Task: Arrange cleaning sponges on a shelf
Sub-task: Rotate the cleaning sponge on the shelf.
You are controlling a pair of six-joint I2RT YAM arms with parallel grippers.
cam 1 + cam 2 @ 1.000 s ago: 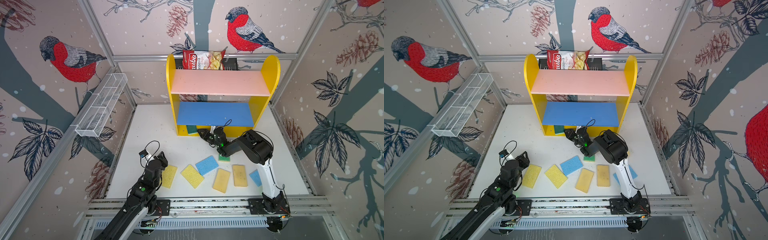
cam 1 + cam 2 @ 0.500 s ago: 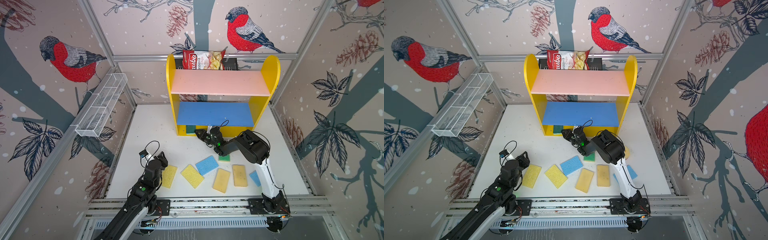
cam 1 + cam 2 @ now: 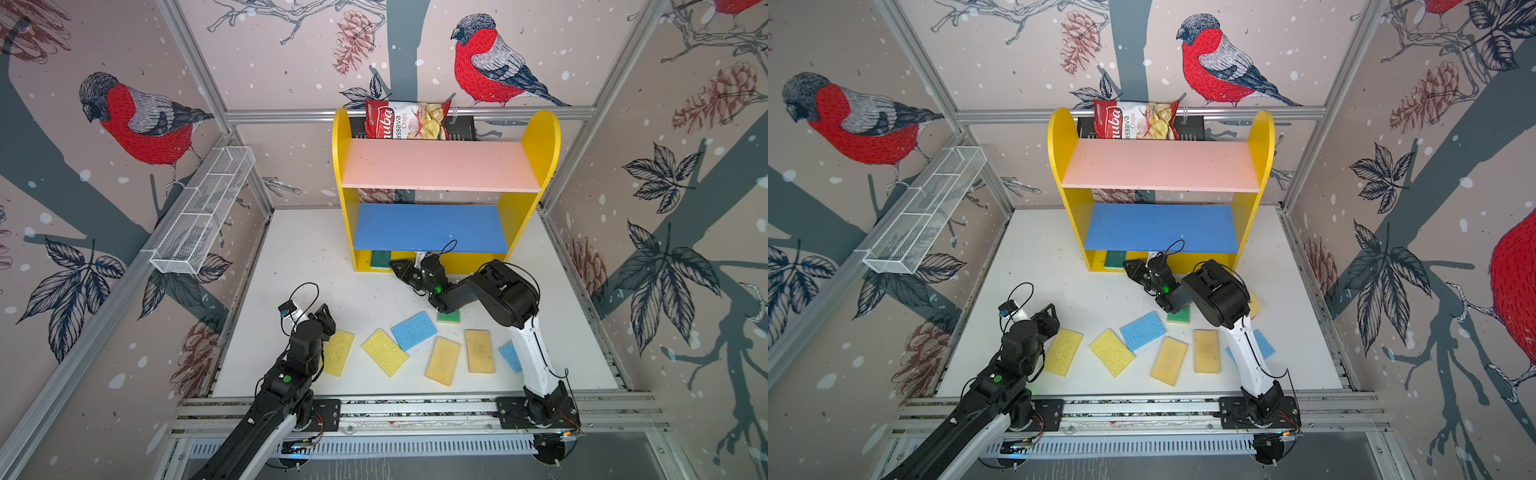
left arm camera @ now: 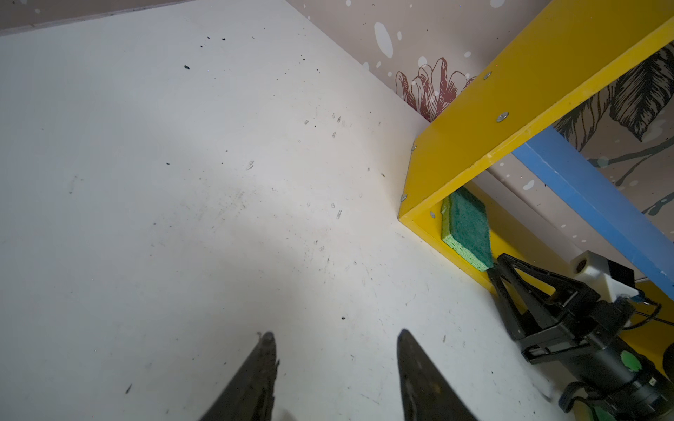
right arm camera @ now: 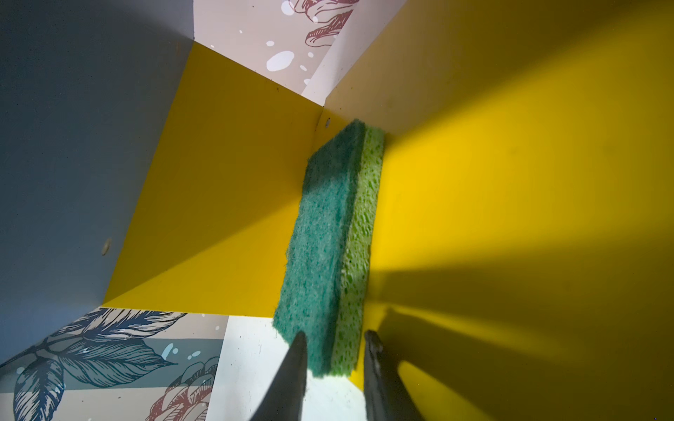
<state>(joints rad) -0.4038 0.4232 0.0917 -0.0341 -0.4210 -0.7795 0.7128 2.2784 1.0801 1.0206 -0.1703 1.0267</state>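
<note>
Right fingers [image 5: 293,371]: clamped on near end of green sponge [image 5: 328,233], flat in 9 o'clock corner of shelf [image 3: 540,137] base. Left fingers [image 4: 255,379]: apart, empty, over bare bench [image 3: 316,266] near 7 o'clock. Placing step. Next, likely: release, back out toward 6 o'clock without dragging, then fetch from loose sponges [image 3: 383,352] there.

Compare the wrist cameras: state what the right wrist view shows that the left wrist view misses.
Right wrist only: the right gripper clamping the green sponge by its near end, seen close up. Left wrist only: the open left gripper over bare table, plus the outer side panel of the shelf. Both: that sponge lying on the shelf's yellow base, in the corner beside the panel, with the right gripper at it.
</note>
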